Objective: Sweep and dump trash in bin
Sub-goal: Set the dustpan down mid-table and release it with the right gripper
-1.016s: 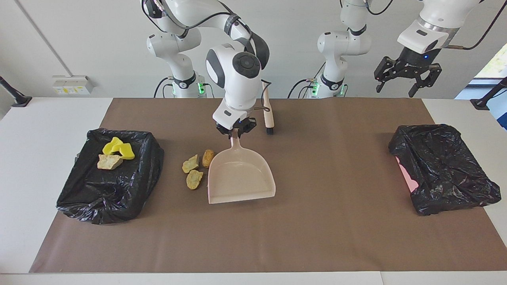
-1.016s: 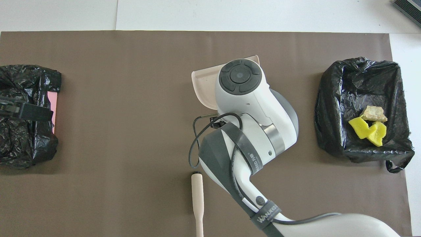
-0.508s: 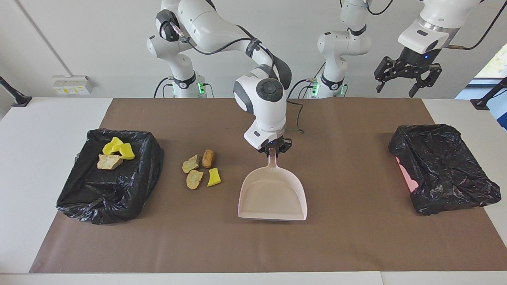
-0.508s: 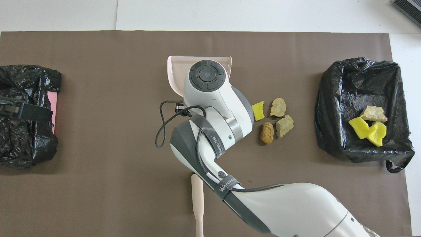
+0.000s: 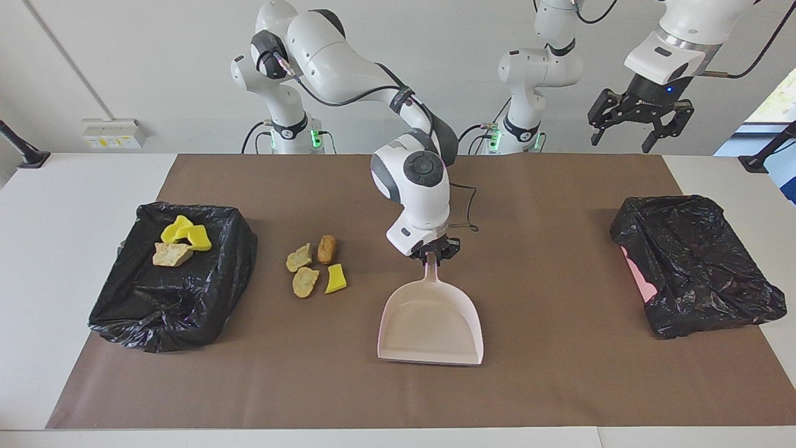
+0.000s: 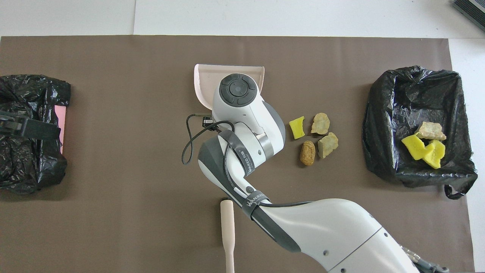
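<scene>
My right gripper (image 5: pixel 433 254) is shut on the handle of a pale pink dustpan (image 5: pixel 430 323), which lies flat near the middle of the brown mat; from overhead only the pan's mouth (image 6: pixel 206 81) shows past my wrist. Several trash lumps lie on the mat between pan and bin: a yellow bit (image 5: pixel 336 278) and tan chunks (image 5: pixel 305 282) (image 5: pixel 300 257) (image 5: pixel 327 249). The black-bagged bin (image 5: pixel 186 210) at the right arm's end holds yellow bits (image 5: pixel 186 233) and a tan chunk (image 5: pixel 172 254). My left gripper (image 5: pixel 622 144) hangs open, waiting high over the left arm's end.
A second black-bagged container (image 5: pixel 696 267) with a pink edge showing sits at the left arm's end. A brush handle (image 6: pixel 227 227) lies on the mat near the robots, hidden by my right arm in the facing view. A loose cable (image 6: pixel 189 136) hangs from the right wrist.
My right gripper has drawn the dustpan away from the trash toward the table's middle and farther from the robots, uncovering the yellow bit. The left arm has not moved.
</scene>
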Motion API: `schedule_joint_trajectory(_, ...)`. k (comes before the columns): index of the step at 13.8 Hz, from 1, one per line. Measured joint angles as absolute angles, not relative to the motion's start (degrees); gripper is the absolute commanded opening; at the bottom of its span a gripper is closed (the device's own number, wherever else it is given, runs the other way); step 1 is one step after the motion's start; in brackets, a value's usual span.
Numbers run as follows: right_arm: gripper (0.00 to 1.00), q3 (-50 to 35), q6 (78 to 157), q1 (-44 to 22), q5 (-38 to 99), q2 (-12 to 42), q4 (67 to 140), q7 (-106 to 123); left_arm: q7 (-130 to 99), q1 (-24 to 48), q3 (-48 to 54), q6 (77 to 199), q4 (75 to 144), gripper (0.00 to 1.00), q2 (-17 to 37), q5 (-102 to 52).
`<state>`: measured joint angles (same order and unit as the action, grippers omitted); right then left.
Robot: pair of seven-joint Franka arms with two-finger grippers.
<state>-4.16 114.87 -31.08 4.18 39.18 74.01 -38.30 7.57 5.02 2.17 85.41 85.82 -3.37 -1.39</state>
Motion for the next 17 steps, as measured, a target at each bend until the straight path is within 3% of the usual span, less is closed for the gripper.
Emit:
schedule_joint_trajectory(2, 0.69, -4.2, 114.9, -31.1, 4.2, 39.2, 74.6, -38.3, 7.6, 5.0, 2.2, 85.4, 85.8, 1.00, -3.4, -1.4)
schedule_joint_trajectory(3, 0.81, -4.2, 114.9, -31.1, 4.2, 39.2, 74.6, -38.3, 7.6, 5.0, 2.2, 85.4, 85.8, 1.00, -3.4, -1.4)
schedule_joint_trajectory(4, 1.00, -4.2, 114.9, -31.2, 4.2, 39.2, 74.7, -38.1, 7.6, 5.0, 2.2, 85.4, 85.8, 1.00, -3.4, -1.4)
schedule_joint_trajectory(7, 1.00, -4.2, 114.7, -31.2, 4.2, 37.9, 75.6, -36.2, 7.6, 5.0, 2.2, 85.5, 85.8, 1.00, -3.4, -1.4)
schedule_joint_trajectory(11, 1.00, -4.3, 114.1, -31.2, 4.2, 31.2, 82.6, -35.2, 7.1, 5.0, 2.2, 85.5, 85.8, 1.00, -3.4, -1.4)
schedule_joint_trajectory(17, 1.00, -6.0, 109.0, -32.3, 8.6, 14.4, 98.9, -35.0, 6.9, 4.8, 1.0, 85.1, 85.8, 1.00, -2.9, -0.6)
